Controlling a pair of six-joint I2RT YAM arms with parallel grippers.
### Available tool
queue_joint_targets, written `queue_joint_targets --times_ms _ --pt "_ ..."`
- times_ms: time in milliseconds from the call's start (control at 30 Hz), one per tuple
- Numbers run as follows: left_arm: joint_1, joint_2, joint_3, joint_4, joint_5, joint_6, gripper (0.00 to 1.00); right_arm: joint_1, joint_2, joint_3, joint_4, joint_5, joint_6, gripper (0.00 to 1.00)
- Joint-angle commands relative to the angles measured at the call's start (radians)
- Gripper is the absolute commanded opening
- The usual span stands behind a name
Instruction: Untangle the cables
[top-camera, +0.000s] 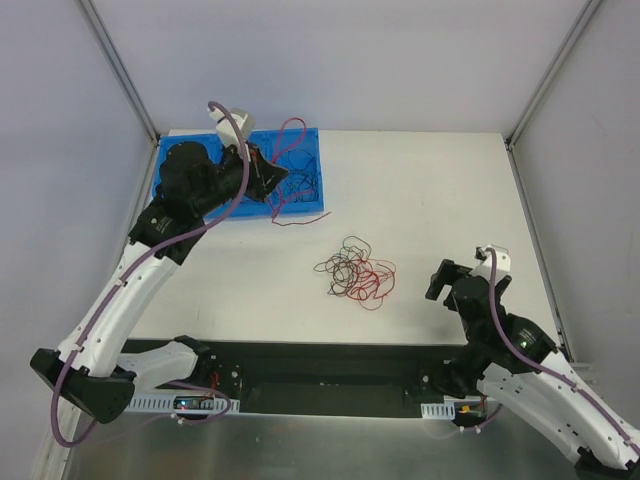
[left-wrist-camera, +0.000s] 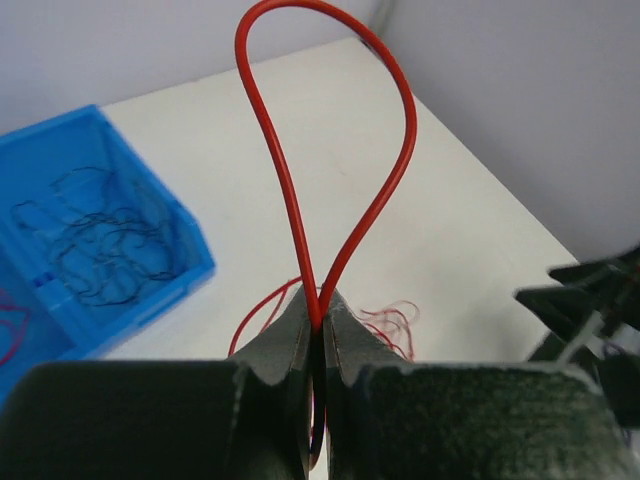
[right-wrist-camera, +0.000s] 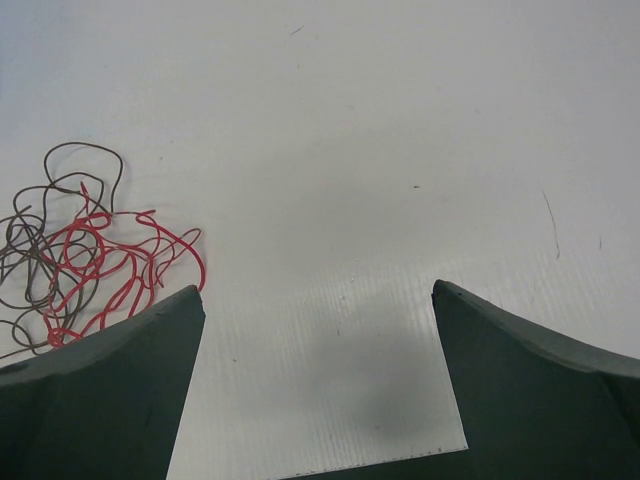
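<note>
A looped red cable (left-wrist-camera: 412, 130) is clenched in the left jaws over the blue bin (top-camera: 300, 207) at upper left, seemingly for dropping there, while the tangle (top-camera: 357, 272) is left on the bench (top-camera: 430, 190) near the released right jaws.

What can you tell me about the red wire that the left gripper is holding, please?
The red wire is thin, smooth and glossy; it looks plastic-coated and flexible. The left gripper is shut on it, pinching two strands together, so a tall teardrop-shaped loop stands up beyond the fingertips. It is held in the air over the blue bin at the far left of the table. Its ends hang below the gripper, one reaching out past the edge of the bin.
</note>
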Motion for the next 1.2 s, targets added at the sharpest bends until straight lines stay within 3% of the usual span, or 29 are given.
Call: queue_joint_targets --times_ms 0,100,233,433,667,800,1000,1167 --pt "0.120 0.028 0.087 -0.044 -0.171 -0.035 0.00 -0.027 -0.067 -0.024 0.073 -0.036 -0.070 1.00" --pt "0.160 0.081 0.100 -0.021 -0.411 0.008 0.00 -0.028 -0.087 -0.029 0.078 -0.048 -0.079 1.00" --pt "0.220 0.170 0.134 0.031 -0.587 0.053 0.00 -0.029 -0.094 -0.032 0.087 -0.059 -0.087 1.00" --pt "0.315 0.292 0.157 0.137 -0.569 0.021 0.00 -0.032 -0.108 -0.038 0.096 -0.063 -0.092 1.00" --pt "0.357 0.511 0.246 0.162 -0.363 -0.033 0.00 -0.037 -0.108 -0.039 0.099 -0.080 -0.099 1.00" --pt "0.363 0.601 0.263 0.162 -0.356 -0.073 0.00 -0.035 -0.108 -0.041 0.102 -0.082 -0.101 1.00" --pt "0.384 0.746 0.292 0.136 -0.326 -0.113 0.00 -0.037 -0.107 -0.041 0.107 -0.085 -0.104 0.96" --pt "0.426 0.916 0.427 0.026 -0.175 -0.111 0.00 -0.038 -0.096 -0.040 0.108 -0.091 -0.109 0.96"
